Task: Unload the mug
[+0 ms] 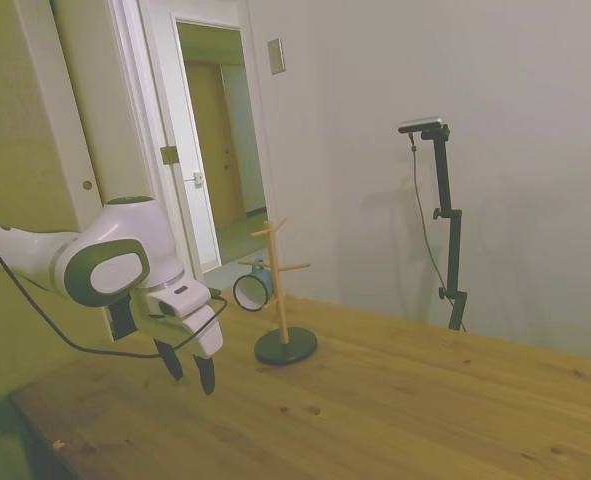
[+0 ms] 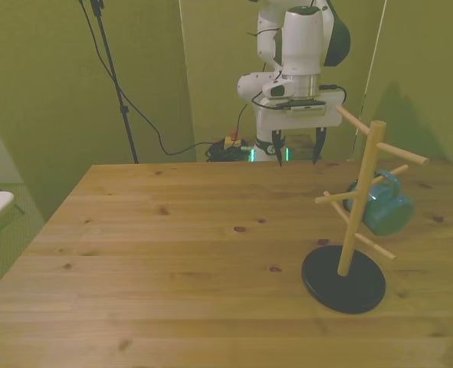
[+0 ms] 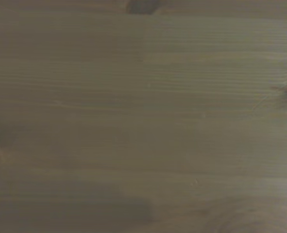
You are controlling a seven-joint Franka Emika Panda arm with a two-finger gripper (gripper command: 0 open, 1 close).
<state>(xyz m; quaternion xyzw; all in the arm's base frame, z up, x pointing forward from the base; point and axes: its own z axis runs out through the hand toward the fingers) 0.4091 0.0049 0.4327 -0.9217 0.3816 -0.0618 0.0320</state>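
**Q:** What is carried by the table (image 2: 172, 253), and where?

**A:** A wooden plank top is shown, with knots visible in the grain. A wooden peg stand (image 2: 358, 207) on a round black base (image 2: 343, 277) is placed near the edge at the front view's right, roughly midway along that edge. Only bare planks (image 3: 143, 116) are registered in the wrist view.

**Q:** Where is the arm located?

**A:** The white arm (image 1: 95, 262) is held above the far edge of the table, as seen in the front view. It appears close to the peg stand in both the side and front views.

**Q:** Where is the mug (image 2: 381, 204) found?

**A:** The teal-green mug is hung by its loop handle on a peg of the stand, on the side facing the front view's right. It is tilted, and its dark-rimmed opening (image 1: 252, 291) is seen in the side view. It is suspended clear of the table top.

**Q:** In what condition is the gripper (image 2: 297, 150)?

**A:** The two dark fingers are pointed downward and are spread apart. Nothing is held between them, and no contact with the table is made.
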